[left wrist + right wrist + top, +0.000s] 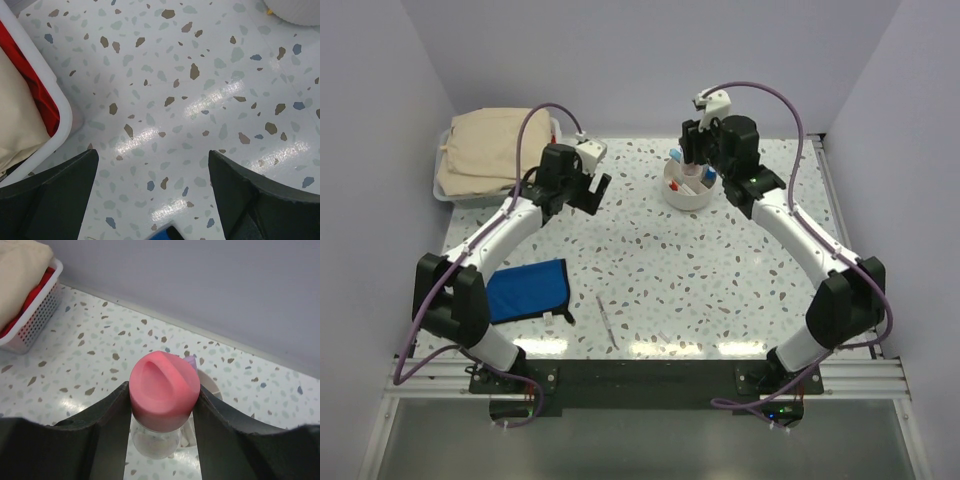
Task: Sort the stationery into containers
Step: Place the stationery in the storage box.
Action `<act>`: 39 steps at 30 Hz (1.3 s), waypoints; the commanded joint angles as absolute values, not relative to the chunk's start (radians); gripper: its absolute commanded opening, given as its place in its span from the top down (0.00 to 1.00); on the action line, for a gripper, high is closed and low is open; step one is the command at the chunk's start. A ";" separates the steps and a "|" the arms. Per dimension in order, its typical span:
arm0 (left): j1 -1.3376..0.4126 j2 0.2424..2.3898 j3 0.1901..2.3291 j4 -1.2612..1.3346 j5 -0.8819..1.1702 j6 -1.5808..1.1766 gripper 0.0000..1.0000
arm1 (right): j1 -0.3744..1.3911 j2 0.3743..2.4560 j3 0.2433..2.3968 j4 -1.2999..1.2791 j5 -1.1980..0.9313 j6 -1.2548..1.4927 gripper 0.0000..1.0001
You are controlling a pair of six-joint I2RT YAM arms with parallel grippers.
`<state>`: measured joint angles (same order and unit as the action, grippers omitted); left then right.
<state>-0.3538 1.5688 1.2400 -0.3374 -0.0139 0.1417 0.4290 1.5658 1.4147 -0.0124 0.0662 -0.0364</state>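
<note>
While the right end effector hung at the 1 o'clock part of the speckled surface, it was clenched on a pink-capped tube, one finger on each side of the cap, the clear body pointing down. And look where it was: right over the round white cup, at the cup's 11 o'clock rim! Whether the tube's lower end touched the cup, I could not tell. Blue-capped sticks stood inside the cup. Over at 10 o'clock, the left end effector was released, jaws spread wide over bare surface, gripping nothing, just beside the white bin, which held a folded beige cloth. A slim silver pen lay alone at 6 o'clock, a blue pouch at 8 o'clock.
</note>
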 commanded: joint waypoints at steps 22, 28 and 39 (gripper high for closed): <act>-0.351 1.614 1.298 -0.304 -0.009 0.130 0.04 | 0.428 1.850 1.463 0.385 0.213 -0.158 1.00; -0.351 1.626 1.305 -0.302 -0.009 0.129 0.04 | 0.425 1.884 1.483 0.370 0.230 -0.137 1.00; -0.350 1.644 1.316 -0.301 -0.005 0.126 0.04 | 0.411 1.894 1.493 0.327 0.282 -0.106 1.00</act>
<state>-0.3538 1.6367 1.2724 -0.3370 -0.0124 0.1402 0.4175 1.8996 1.4479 0.2947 0.2352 -0.1246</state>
